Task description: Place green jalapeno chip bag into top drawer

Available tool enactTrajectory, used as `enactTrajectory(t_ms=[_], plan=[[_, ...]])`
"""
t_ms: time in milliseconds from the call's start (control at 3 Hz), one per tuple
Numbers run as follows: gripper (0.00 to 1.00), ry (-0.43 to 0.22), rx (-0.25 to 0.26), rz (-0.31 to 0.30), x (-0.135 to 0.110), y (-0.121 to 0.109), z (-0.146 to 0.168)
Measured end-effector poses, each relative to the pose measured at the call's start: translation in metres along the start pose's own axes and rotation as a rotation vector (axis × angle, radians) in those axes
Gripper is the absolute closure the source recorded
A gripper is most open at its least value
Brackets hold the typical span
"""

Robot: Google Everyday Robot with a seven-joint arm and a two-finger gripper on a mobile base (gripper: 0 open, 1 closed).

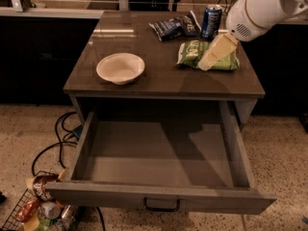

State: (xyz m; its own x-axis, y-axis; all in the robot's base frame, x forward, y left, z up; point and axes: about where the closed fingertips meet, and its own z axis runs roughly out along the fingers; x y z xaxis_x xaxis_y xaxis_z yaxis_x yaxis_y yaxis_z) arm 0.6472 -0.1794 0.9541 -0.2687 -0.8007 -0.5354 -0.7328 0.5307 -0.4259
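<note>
Occlusion comes first: the green jalapeno chip bag (189, 53) is partly covered by the hand (206, 65), a cream wedge slanting down over the middle of the bag. Actual contact between the hand and the bag cannot be confirmed. Whether the hand is released or clenched cannot be told from this angle. The bag lies flat on the table (159, 78), to the right of the white bowl (120, 67) and well apart from it. Its lettering is too blurred to read.

The white arm (260, 6) rises from the hand to the upper right of the bowl and is cut off by the frame edge.

A dark blue chip bag (174, 27) lies behind and to the right of the bowl. A blue can (211, 21) stands upright farther right, just beside that bag.

The bowl shows a plain pale inside.

The top drawer (159, 196) is pulled fully open below and in front of the bowl. Its inside shows a bare grey bottom crossed by shadow, and a dark pull handle (162, 205) sits on its front.

On the floor, below and left of the bowl, a wire basket (14, 214) is cut off at the frame corner. It holds crumpled wrappers that cannot be identified. Dark cables (57, 134) loop close by.
</note>
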Motion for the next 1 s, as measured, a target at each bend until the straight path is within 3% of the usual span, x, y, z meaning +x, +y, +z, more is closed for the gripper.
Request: enactTrajectory(t_ms=[667,1000], plan=[[0.00,-0.127,-0.005,0.191,0.019,-0.050,0.102],[0.00,-0.158,-0.043,0.239,0.028,-0.062,0.147]])
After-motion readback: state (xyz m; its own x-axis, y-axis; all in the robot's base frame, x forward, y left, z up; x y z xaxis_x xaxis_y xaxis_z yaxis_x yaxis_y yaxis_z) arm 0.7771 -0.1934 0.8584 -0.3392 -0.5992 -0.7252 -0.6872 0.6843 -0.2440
